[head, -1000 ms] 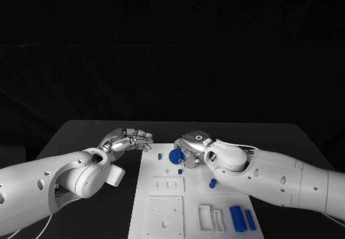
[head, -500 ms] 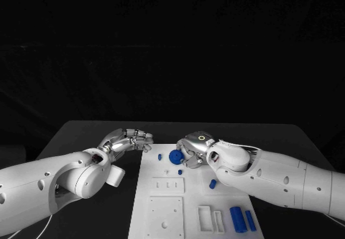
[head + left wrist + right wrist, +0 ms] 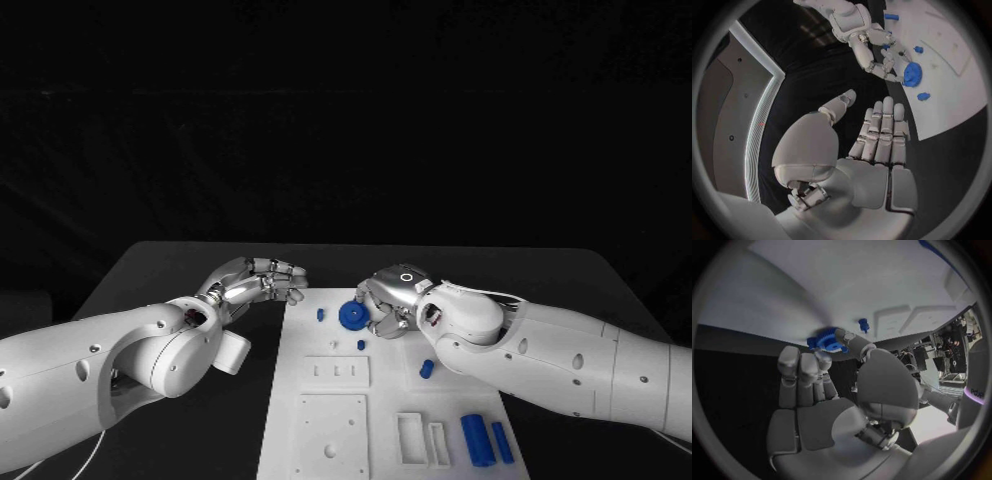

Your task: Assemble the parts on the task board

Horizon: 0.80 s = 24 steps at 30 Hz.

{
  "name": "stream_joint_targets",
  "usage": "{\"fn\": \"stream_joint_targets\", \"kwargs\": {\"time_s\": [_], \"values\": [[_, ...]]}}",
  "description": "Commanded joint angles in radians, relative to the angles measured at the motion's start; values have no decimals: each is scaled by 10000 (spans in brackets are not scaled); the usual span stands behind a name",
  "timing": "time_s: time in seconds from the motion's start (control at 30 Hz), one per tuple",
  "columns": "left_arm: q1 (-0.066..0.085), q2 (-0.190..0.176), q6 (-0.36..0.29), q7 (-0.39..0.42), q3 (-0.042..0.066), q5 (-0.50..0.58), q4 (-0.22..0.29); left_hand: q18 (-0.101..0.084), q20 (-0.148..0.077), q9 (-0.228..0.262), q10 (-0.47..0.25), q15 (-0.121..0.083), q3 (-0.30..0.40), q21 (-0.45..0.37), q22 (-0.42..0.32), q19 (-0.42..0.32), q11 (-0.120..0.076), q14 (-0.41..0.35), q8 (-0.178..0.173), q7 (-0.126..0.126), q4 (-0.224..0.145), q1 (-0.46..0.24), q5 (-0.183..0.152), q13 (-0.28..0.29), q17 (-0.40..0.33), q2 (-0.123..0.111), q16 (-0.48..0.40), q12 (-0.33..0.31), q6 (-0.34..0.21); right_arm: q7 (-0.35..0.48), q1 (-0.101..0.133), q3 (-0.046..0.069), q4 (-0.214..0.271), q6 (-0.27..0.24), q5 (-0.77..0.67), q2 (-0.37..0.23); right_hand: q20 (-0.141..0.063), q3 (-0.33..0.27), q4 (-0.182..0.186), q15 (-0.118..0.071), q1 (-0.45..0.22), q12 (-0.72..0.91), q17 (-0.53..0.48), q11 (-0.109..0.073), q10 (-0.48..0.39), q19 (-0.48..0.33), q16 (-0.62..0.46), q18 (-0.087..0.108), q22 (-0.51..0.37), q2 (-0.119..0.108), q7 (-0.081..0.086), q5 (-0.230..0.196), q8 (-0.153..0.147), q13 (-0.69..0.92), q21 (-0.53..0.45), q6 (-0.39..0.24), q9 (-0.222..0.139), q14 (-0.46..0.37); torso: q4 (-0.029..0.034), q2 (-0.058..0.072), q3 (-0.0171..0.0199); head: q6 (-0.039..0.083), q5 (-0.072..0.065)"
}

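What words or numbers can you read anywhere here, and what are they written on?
None can be read for sure.
The task board, the blue gear and both hands carry no writing.
A few pale letters stand on a purple strip at the rim of the right wrist view, too small and bent to read.
The right hand shows a small lit white ring, a light, not a word.

White task board (image 3: 329, 415) on black table (image 3: 159, 270); blue gear (image 3: 351, 315), blue pegs (image 3: 486, 440) and small blue studs (image 3: 361, 344); silver hands on white arms (image 3: 87, 355).
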Motion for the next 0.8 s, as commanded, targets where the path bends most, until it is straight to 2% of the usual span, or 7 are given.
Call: {"fn": "stream_joint_targets", "kwargs": {"time_s": [0.03, 0.23, 0.47, 0.5, 0.57, 0.63, 0.8], "values": [[15, 10, -35, 65, 9, -20, 10, 112, -2, 13, 25, 51, 8, 7, 196, -89, 63, -12, -37, 100, 54, -102, 2, -11, 10, -4, -34, -39, -12, 17, -57, -45, 14, 517, 81, 35, 15, -116, 81, -198, -138, 21, 16, -168, 24, 84, -63, 620, 152, 2, -240, 92, 54, -22, 3, -82, 58, -5, 20, -4, -10, -4, -13], [15, 4, -40, 65, 9, -20, 7, 112, -2, 13, 23, 51, 12, 7, 196, -91, 62, -12, -43, 104, 54, -100, 4, -13, 12, -4, -36, -41, -20, -8, -57, -40, -15, 516, 94, 62, -8, -185, 215, -286, -213, 2, 24, -259, 50, 90, -72, 620, 149, 15, -336, 347, 57, -30, -2, -181, 73, -3, 22, 1, -19, -8, -18], [15, -15, -45, 56, 9, -20, 20, 110, 0, 15, 16, 52, 14, 8, 197, -95, 63, -12, -51, 109, 58, -105, 5, -15, 15, -8, -39, -44, -28, -11, -56, -38, -73, 758, 288, 24, -26, -180, 289, -266, -211, -6, 31, -223, 64, 93, -74, 620, 150, 24, -291, 572, 73, -28, -4, -220, 90, 2, 6, 1, -16, 2, -10], [15, -16, -45, 56, 9, -21, 21, 109, 1, 16, 15, 53, 13, 8, 197, -96, 65, -12, -53, 111, 61, -109, 5, -16, 15, -10, -40, -44, -30, -15, -56, -38, -69, 816, 290, 14, -30, -158, 319, -251, -205, -7, 34, -210, 67, 92, -75, 620, 149, 28, -272, 789, 71, -27, -7, -247, 92, 2, 1, 2, -16, -6, -1], [15, -18, -50, 58, 9, -21, 23, 109, 1, 16, 13, 53, 14, 9, 197, -97, 67, -12, -54, 113, 63, -111, 6, -16, 16, -9, -41, -45, -32, -16, -56, -38, -37, 864, 363, -22, -42, -31, 324, -222, -104, -10, 43, -177, 72, 92, -74, 620, 153, 61, -245, 1640, 89, -20, -4, -276, 109, 5, -2, -1, -10, -8, -1], [15, -20, -45, 64, 9, -21, 25, 109, 1, 17, 13, 53, 15, 9, 197, -98, 67, -13, -56, 113, 64, -110, 7, -17, 16, -9, -42, -45, -33, -14, -56, -39, 25, 828, 368, -74, -43, 86, 318, -207, -26, -11, 49, -159, 75, 95, -75, 620, 155, 106, -222, 2048, 104, -15, -3, -288, 120, 9, 1, -4, -11, -5, -5], [15, -30, -46, 64, 9, -21, 1, 109, 1, 19, 12, 53, 19, 9, 198, -101, 67, -14, -57, 114, 64, -108, 8, -18, 18, -8, -45, -45, -33, -18, -56, -34, 287, 780, 550, -306, -42, 122, 297, -188, 2, -7, 54, -138, 81, 101, -73, 620, 159, 130, -196, 2156, 130, -10, 7, -265, 134, 14, -2, -3, 2, 14, -8]]}}
